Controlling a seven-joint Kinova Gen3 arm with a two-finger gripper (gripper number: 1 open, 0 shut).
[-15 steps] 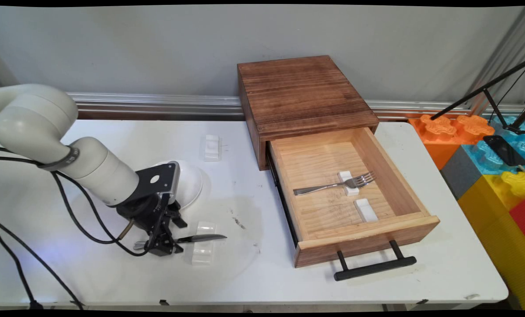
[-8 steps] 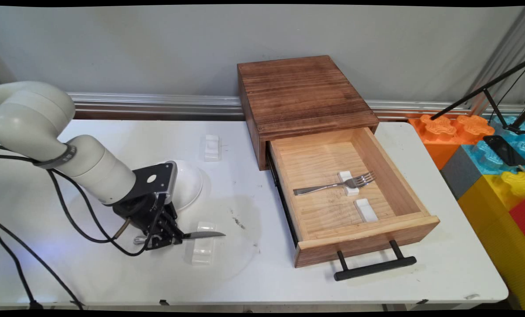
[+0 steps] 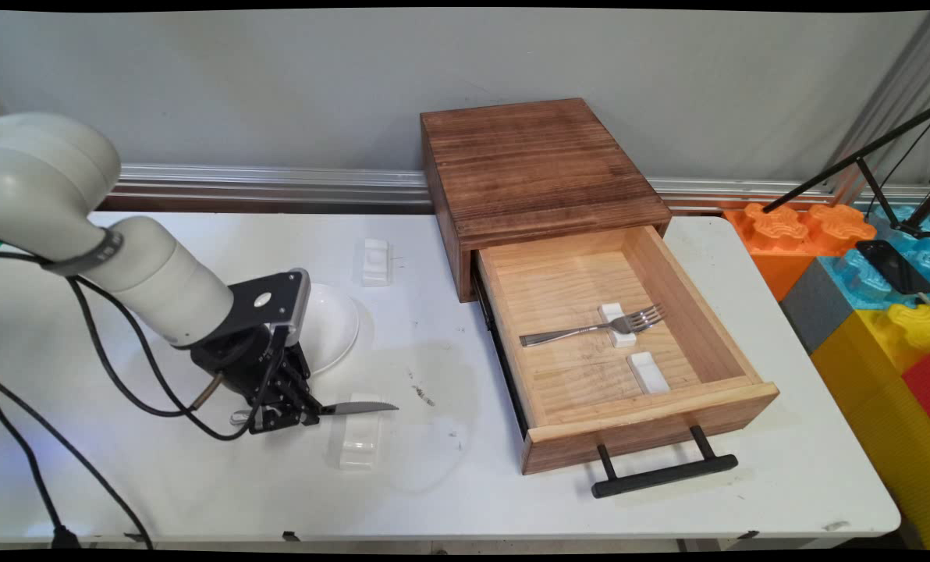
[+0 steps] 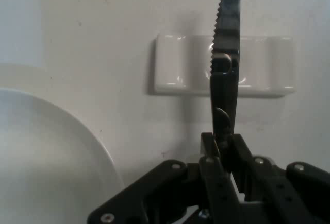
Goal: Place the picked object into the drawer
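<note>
Lifted since a second ago: knife (image 3: pixel 356 407), clamped in claw (image 3: pixel 297 412), now clear above white rest (image 3: pixel 358 446) beside bowl (image 3: pixel 328 328).

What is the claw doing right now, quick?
Claw: closed on the knife, held above the white rest.

A black pincer (image 3: pixel 289 414) grips a silver knife (image 3: pixel 356 407) with a saw-toothed edge. Just past its tip lies a glossy white rest (image 3: pixel 360 443); behind it, a plain white plate (image 3: pixel 332 328). Well off to the side, a pale striped-grain drawer (image 3: pixel 668 406) under a dark brown wooden box (image 3: pixel 535 164) holds a silver fork (image 3: pixel 590 328)
</note>
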